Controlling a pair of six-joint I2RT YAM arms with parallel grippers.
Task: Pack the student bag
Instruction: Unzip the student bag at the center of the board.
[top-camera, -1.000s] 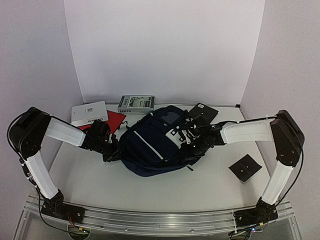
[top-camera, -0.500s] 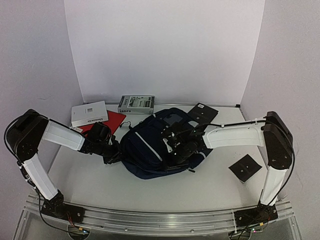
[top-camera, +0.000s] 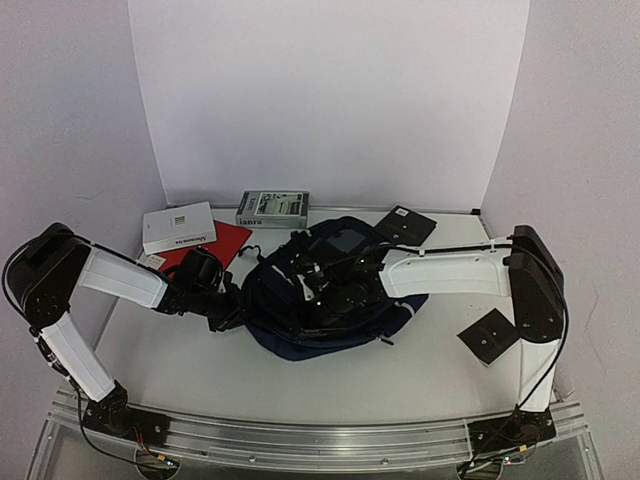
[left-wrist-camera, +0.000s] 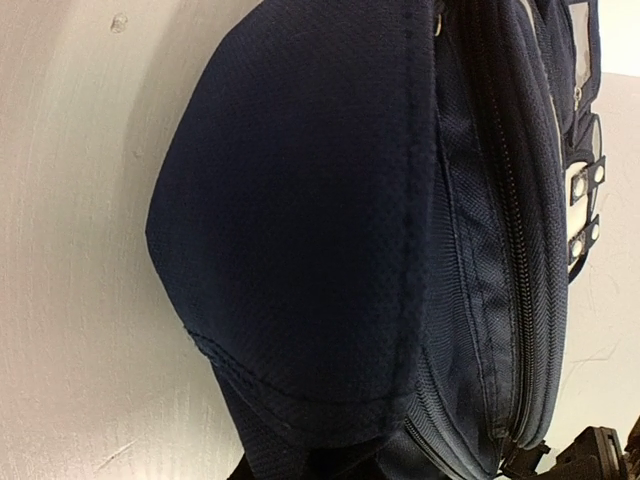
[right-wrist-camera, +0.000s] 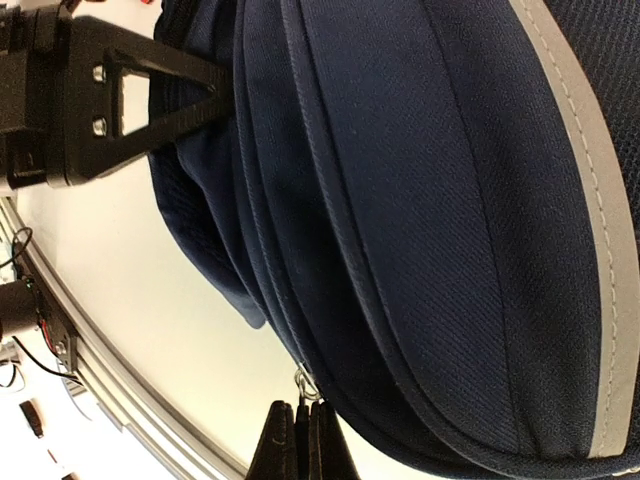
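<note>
- The bag lies on its side in the middle of the table, between the two arms, with its white stripe turned up.
- The left gripper is at the left end of the bag. In the right wrist view one of its fingers goes into a fold of the blue cloth, so we judge that it is clamped on the bag to keep it in place.
- The right gripper reaches over the bag from the right. Its fingers are pressed fully together, and the small metal pull sits exactly at their tips, so we think it pinches this pull.
- The hold on the pull is very thin. If the right arm drags at an angle to the zipper, the pull could slip out and the gripper would travel on with nothing.
- At the round corner of the bag the slider may catch on loose cloth. More force there could jam it.
- If the left hold on the cloth gives way, the whole bag could slide over the table, maybe against the red book on the far left.
- We cannot tell from these views how much of the zipper is open.
</note>
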